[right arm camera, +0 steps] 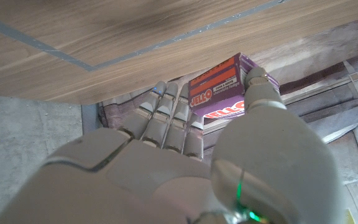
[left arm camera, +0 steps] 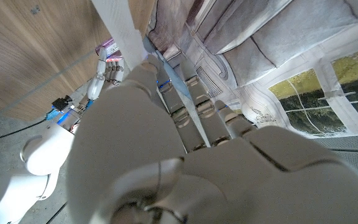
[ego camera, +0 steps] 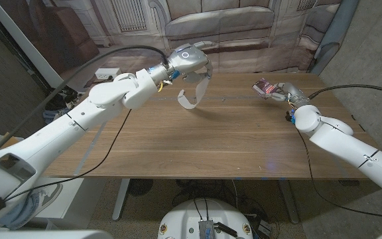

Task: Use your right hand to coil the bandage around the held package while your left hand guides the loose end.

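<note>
Bandage [ego camera: 190, 93]: a white strip, hanging in a loose curl from the left hand [ego camera: 190, 61] above the table's far edge, left of centre, its lower end hovering just over the wood. Package [ego camera: 265, 87]: a small purple and red Jell-O box, being gripped by the right hand [ego camera: 280, 91] above the table's far right corner.

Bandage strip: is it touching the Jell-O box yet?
Apart. The head view shows the bandage hanging from the left robot hand, with bare table between it and the Jell-O box in the right robot hand.
</note>
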Motion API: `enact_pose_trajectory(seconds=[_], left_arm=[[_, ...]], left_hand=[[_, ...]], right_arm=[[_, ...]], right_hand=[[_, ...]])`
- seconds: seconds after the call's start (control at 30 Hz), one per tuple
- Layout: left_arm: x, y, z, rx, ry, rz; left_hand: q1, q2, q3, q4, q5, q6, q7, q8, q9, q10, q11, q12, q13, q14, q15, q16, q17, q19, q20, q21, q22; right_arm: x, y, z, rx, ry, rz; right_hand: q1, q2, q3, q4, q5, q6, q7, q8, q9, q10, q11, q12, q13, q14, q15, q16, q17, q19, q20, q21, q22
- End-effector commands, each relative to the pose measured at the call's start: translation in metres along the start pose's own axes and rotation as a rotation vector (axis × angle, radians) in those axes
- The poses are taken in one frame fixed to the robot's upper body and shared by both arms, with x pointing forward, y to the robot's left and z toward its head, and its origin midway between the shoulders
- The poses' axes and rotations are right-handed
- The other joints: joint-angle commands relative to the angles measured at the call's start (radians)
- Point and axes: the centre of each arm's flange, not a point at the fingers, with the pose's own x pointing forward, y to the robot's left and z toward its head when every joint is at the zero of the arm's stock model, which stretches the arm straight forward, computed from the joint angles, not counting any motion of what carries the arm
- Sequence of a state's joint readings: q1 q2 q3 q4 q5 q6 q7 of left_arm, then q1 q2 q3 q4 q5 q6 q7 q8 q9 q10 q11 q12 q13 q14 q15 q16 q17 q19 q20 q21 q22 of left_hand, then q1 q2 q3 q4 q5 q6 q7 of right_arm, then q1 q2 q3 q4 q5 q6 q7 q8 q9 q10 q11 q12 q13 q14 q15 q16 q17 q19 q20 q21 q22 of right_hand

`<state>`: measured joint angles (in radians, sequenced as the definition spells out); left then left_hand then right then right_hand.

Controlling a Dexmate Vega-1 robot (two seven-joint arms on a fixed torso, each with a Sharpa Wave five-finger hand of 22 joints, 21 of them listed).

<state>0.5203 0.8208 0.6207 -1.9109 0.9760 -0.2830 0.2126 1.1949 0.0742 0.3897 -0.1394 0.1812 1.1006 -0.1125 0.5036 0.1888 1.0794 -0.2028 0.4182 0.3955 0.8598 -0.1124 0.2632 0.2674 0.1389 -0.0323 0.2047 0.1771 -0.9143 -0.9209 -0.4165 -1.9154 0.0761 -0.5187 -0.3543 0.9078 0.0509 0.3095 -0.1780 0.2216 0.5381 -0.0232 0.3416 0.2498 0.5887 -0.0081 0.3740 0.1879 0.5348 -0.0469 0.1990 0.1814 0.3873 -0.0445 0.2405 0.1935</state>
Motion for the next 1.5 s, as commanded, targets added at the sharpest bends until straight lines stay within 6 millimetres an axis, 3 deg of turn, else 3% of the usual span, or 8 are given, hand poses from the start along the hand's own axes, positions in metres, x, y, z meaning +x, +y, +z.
enact_pose_trajectory(seconds=[0.03,0.8,1.13,1.5], left_arm=[[0.026,0.016,-0.002,-0.008,-0.008,0.071],[0.04,0.063,-0.015,-0.184,0.039,0.206],[0.051,0.087,-0.025,-0.116,0.054,0.3],[0.07,0.08,-0.034,-0.117,0.071,0.296]], left_hand=[[0.002,0.004,0.008,-0.001,-0.002,0.001,0.001,0.009,0.002,0.007,-0.007,0.007,0.131,0.012,-0.107,0.007,0.006,0.008,-0.026,0.0,0.001],[0.001,0.003,0.016,0.003,-0.003,-0.007,0.007,0.01,0.002,0.008,-0.008,0.013,0.151,0.02,-0.105,0.005,0.012,0.017,-0.031,0.001,0.001],[0.001,0.001,0.02,0.003,-0.003,-0.009,0.002,0.011,0.003,0.006,-0.007,0.014,0.16,0.021,-0.106,0.002,0.014,0.019,-0.029,0.001,0.001],[0.004,-0.002,0.021,0.001,-0.004,-0.007,0.002,0.013,0.003,0.005,-0.006,0.015,0.167,0.025,-0.108,0.004,0.019,0.019,-0.031,0.0,0.001]], right_arm=[[0.002,0.0,0.013,0.03,-0.055,0.005],[0.011,0.011,0.022,0.034,-0.057,0.018],[0.009,0.021,0.023,0.041,-0.065,0.031],[-0.003,0.023,0.018,0.04,-0.058,0.03]], right_hand=[[0.062,0.072,0.037,0.034,0.008,0.159,-0.148,0.007,0.003,0.17,-0.162,0.007,0.004,0.011,-0.09,0.003,0.001,0.007,-0.052,0.006,0.004],[0.064,0.073,0.042,0.033,0.011,0.166,-0.147,0.002,-0.002,0.18,-0.161,0.005,0.003,0.021,-0.091,0.001,0.001,0.012,-0.053,0.008,0.005],[0.064,0.074,0.045,0.034,0.012,0.173,-0.148,0.001,-0.004,0.187,-0.163,0.005,0.003,0.026,-0.091,0.0,0.001,0.014,-0.053,0.008,0.005],[0.062,0.072,0.045,0.034,0.012,0.181,-0.15,0.0,-0.006,0.198,-0.163,0.006,0.002,0.033,-0.094,0.001,0.001,0.014,-0.054,0.008,0.005]])
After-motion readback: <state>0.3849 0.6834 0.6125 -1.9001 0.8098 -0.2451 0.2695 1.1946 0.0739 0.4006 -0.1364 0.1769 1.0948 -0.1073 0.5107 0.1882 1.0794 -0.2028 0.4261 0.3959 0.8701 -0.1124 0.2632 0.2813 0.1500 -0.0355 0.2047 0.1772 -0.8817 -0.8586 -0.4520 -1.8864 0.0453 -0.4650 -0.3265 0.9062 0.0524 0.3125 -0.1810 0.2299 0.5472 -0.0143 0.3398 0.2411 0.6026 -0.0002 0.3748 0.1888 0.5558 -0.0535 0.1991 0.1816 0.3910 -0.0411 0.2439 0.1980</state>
